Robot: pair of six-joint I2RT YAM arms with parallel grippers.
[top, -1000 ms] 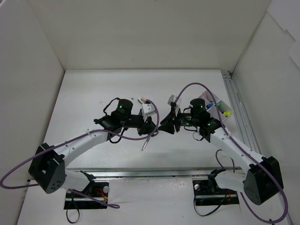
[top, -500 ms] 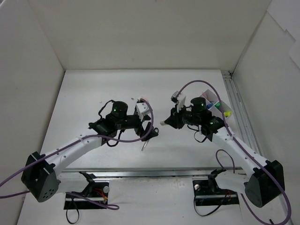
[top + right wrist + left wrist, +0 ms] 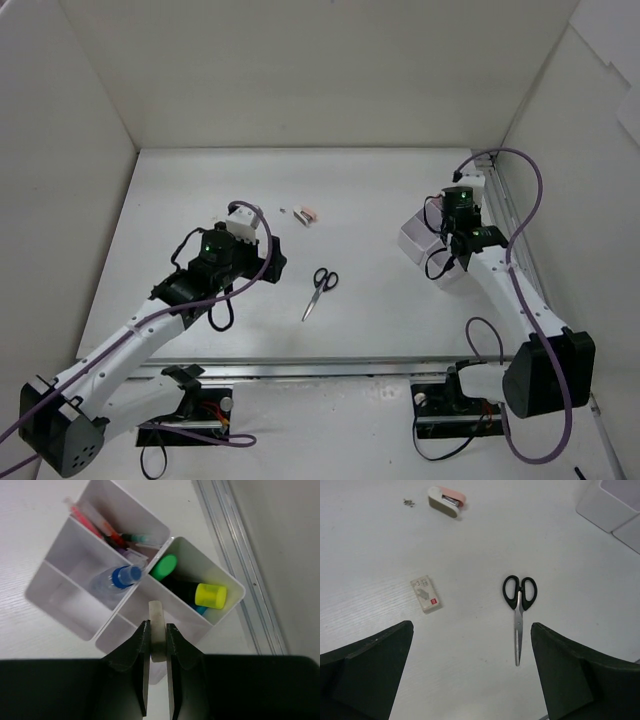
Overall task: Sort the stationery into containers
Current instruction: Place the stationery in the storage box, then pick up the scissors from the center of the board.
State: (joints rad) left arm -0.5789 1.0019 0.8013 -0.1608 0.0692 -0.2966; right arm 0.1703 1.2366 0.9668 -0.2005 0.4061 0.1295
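The stationery is partly sorted. Pens (image 3: 107, 530), a blue-capped glue bottle (image 3: 117, 578) and the highlighters (image 3: 210, 595) already stand in the white tray (image 3: 127, 515) at the right side of the table (image 3: 560, 555). The scissors (image 3: 519, 611), a pink stapler (image 3: 447, 501), a small box (image 3: 426, 594) and a few loose staples (image 3: 410, 501) lie out in the open, well apart from the tray.

The right claw (image 3: 157, 632) hangs over the tray, pinched nearly shut on a beige eraser (image 3: 156, 612) that stands on edge between its fingers. The left claw (image 3: 246, 220) is spread wide and holds nothing. It hovers above the table with the scissors ahead of it.

What worries me is where the eraser sits. From the wrist view it looks to be right over the dividing walls, where the highlighter slot meets the nearer slots, rather than squarely over one slot. Let go there, I think it could strike a wall edge and tip into the wrong slot, or bounce out onto the table. The grip also takes only the upper part of the eraser, so a bump on a wall might twist it loose.

As for writing, the small box carries a red mark and some fine print, too small for me to read. I can make out no brand on anything else.
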